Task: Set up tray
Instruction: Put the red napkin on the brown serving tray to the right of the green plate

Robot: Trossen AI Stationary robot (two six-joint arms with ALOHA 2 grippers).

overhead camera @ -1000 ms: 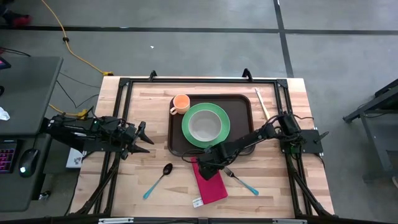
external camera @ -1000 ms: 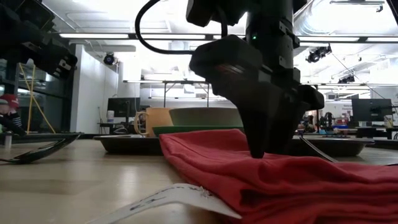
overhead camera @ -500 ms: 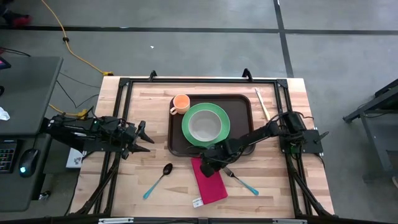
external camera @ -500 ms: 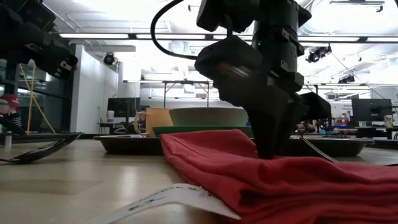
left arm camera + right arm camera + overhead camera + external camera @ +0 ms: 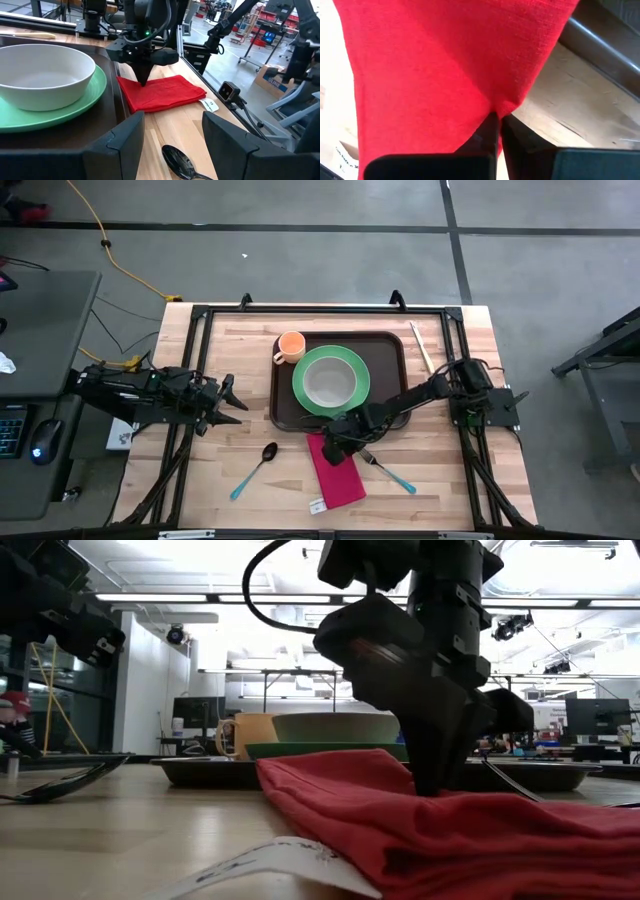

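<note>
Right claw (image 5: 335, 448) pinched shut on red folded cloth napkin's (image 5: 338, 475) edge, just beside the tray. Dark brown rectangular plastic tray (image 5: 392, 355) lies w/ long axis across the worktop (image 5: 230, 350). Left claw (image 5: 232, 402) parked off to the side, fingers apart.

— What am I seeing from above?
— Straight down on the whole wooden tabletop (image 5: 230, 360).
— And low?
— Level, close behind the crumpled red cloth napkin (image 5: 420, 825), which both wrist cameras share.
</note>
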